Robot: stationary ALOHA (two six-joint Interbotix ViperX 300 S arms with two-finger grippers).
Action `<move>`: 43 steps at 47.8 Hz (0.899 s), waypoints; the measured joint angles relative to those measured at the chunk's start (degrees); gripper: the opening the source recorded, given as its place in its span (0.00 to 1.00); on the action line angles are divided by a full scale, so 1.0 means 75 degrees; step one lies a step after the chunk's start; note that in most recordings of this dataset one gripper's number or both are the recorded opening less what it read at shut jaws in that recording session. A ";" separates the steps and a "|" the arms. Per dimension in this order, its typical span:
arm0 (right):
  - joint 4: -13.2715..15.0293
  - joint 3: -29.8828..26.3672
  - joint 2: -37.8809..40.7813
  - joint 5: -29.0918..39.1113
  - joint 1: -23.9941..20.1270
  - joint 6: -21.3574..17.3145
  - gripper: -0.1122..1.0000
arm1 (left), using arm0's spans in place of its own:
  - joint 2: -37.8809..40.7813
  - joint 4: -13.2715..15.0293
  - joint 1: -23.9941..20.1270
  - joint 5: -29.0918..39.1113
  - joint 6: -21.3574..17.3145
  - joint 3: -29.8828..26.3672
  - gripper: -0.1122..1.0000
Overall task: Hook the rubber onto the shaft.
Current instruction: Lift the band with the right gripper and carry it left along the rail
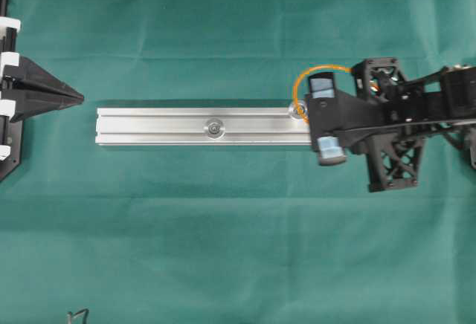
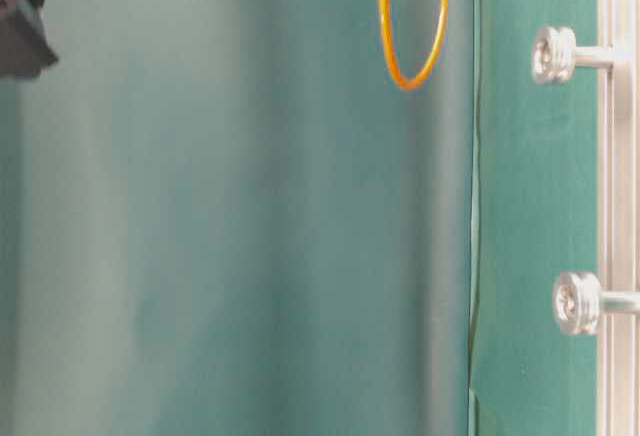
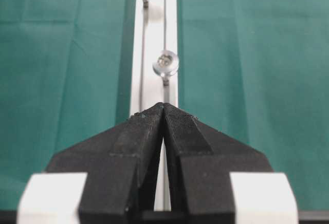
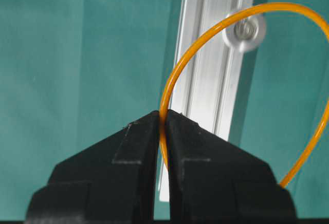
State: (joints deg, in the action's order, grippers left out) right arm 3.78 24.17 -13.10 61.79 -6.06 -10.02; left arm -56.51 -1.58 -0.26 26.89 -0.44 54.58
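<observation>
The rubber (image 4: 177,75), a thin orange loop, is pinched at its rim by my shut right gripper (image 4: 163,113). It hangs in the air over the right end of the silver rail (image 1: 163,126). In the right wrist view the head of the nearer shaft (image 4: 245,30) shows through the loop, close to its upper rim. Overhead, the rubber (image 1: 297,90) arcs beside that shaft (image 1: 297,110), and a second shaft (image 1: 215,126) stands mid-rail. At table level the rubber (image 2: 385,36) hangs apart from both shafts (image 2: 553,54). My left gripper (image 1: 80,95) rests shut and empty off the rail's left end.
Green cloth (image 1: 223,250) covers the table. A black frame with white clips (image 1: 7,41) runs along the left edge. A small dark wire (image 1: 76,315) pokes in at the bottom left. The right arm's black wrist (image 1: 394,116) covers the rail's right end.
</observation>
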 measured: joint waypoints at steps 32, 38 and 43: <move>0.0023 -0.0937 0.0820 -0.0059 0.0059 0.0000 0.16 | 0.0000 0.0012 0.0012 0.0000 0.0012 0.0000 0.10; 0.0023 -0.0937 0.0820 -0.0059 0.0059 0.0000 0.16 | 0.0000 0.0000 0.0000 0.0000 0.0000 0.0000 0.10; 0.0012 -0.0937 0.0820 -0.0047 0.0059 0.0000 0.16 | 0.0012 0.0012 0.0000 0.0000 0.0000 0.0000 0.10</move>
State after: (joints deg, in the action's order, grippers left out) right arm 3.87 17.14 -6.94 61.44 -5.63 -10.02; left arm -56.43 -1.49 -0.26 26.89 -0.44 54.58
